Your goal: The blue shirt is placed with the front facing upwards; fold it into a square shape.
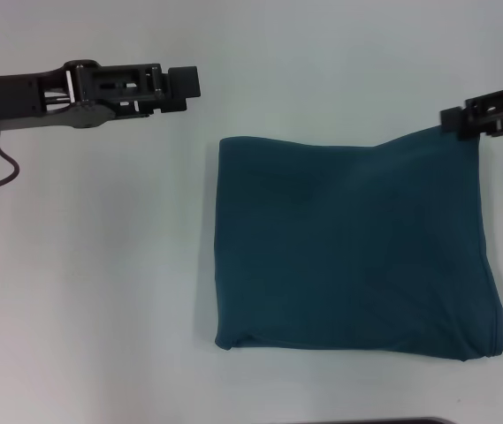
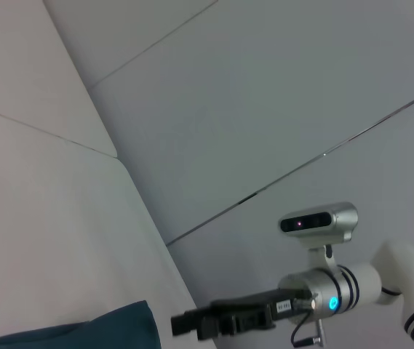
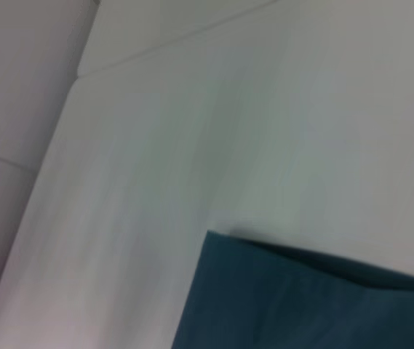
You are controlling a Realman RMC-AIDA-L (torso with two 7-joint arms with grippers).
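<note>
The blue shirt [image 1: 353,247] lay right of centre on the white table [image 1: 101,291], already folded into a near-square block, slightly wider than tall, long axis running 9 to 3 o'clock. No print, collar or label showed; just plain teal cloth w/ soft creases and a small pucker at the 7 o'clock corner. Its 1 o'clock corner was drawn up into a point toward the right gripper [image 1: 456,119], which sat at that corner, touching it. It was opening, not clamped on the cloth. So the right arm was the nearer one; the shirt lay at about 7 o'clock from it. The left gripper [image 1: 185,84] hovered well apart at the shirt's 10 o'clock, over bare table, holding nothing; fingers' state couldn't be told. Judgement: fold approx done; what's left turns on freeing that lifted corner.
</note>
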